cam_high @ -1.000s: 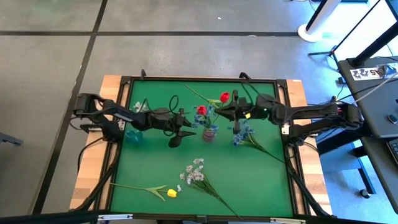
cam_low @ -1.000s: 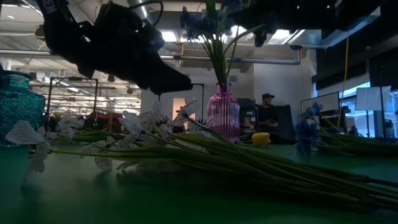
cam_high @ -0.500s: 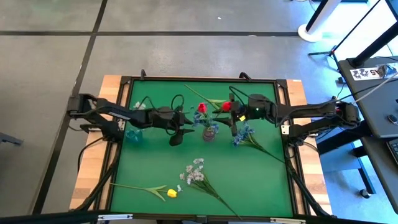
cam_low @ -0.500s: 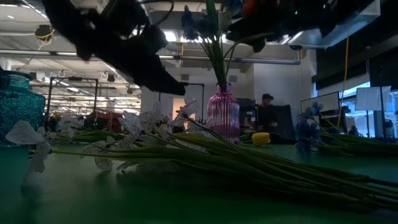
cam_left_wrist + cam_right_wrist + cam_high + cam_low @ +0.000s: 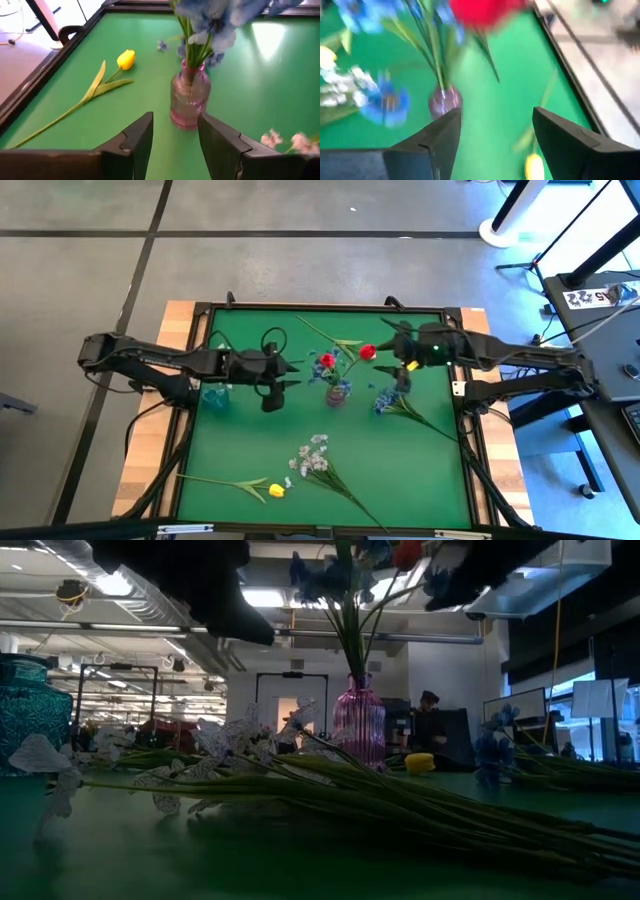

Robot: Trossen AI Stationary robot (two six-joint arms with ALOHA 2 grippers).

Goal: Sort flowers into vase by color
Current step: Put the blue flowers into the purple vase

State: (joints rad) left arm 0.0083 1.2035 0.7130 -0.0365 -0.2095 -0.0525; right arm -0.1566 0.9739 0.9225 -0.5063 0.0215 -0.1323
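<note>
A pink glass vase [image 5: 337, 392] stands mid-table and holds two red tulips [image 5: 326, 360] [image 5: 367, 352] and blue blossoms by their stems. My right gripper [image 5: 397, 358] hovers open just right of the vase, with a red bloom [image 5: 485, 10] in front of its fingers. My left gripper [image 5: 283, 380] hovers open left of the vase [image 5: 189, 97], nothing between its fingers. A blue spray [image 5: 388, 398], a white spray [image 5: 312, 455] and a yellow tulip [image 5: 275, 490] lie flat on the green mat.
A teal vase [image 5: 215, 395] stands at the mat's left, below my left arm. The mat has a raised black frame [image 5: 465, 420]. The white spray's long stems [image 5: 300, 780] lie across the near part of the table. A person [image 5: 430, 725] stands in the room behind.
My right gripper has carried a red tulip toward the pink vase, opened and let go, then drawn back toward the table's right edge; the tulip now stands in the vase. My left gripper has pulled back toward the table's left edge.
</note>
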